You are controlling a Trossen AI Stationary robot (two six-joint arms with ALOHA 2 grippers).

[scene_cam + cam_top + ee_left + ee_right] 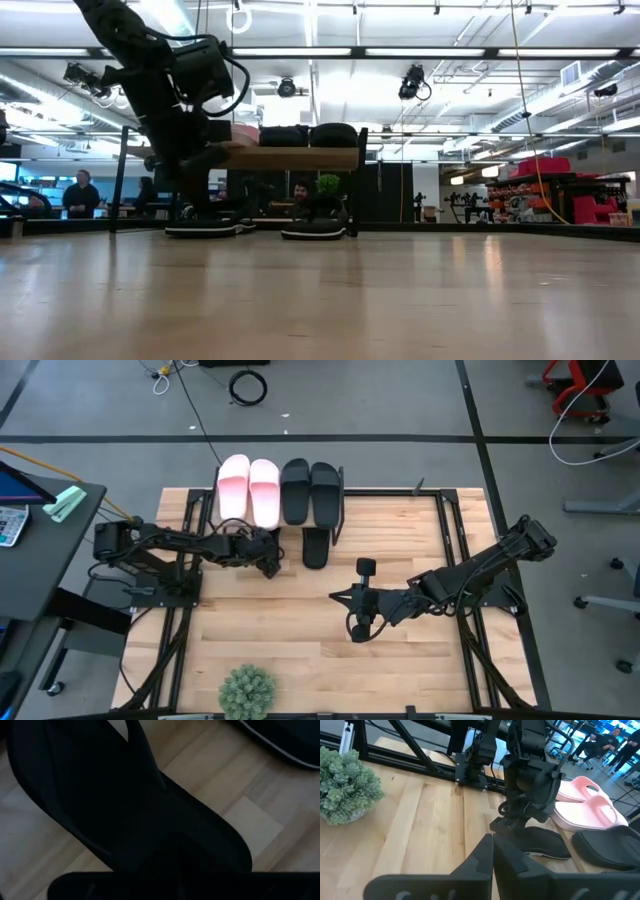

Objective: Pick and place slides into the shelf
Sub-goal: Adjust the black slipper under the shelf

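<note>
The slatted wooden table [300, 650] fills the centre of the high view, and the shelf [340, 510] sits at its upper middle. On the shelf's top board lie two pale pink slides [249, 490] and, to their right, two wide black slides [310, 488].

Just below the shelf's front edge, one thin black slide [315, 547] lies on the table. A second thin slide [125, 805] fills the left wrist view, under the left gripper [268, 556], which is low at the left of the shelf's front; its fingers are shut, but whether they are pinching the slide cannot be told.

The right gripper [359, 628] rests lower right of centre, fingers pressed together and empty. A small potted plant [247, 693] stands at the bottom edge.

Risk, as I judge it: a shallow grip on the thin, floppy slide could let it sag or slip. Moving it toward the shelf could catch the black frame or nudge the neighbouring thin slide.
</note>
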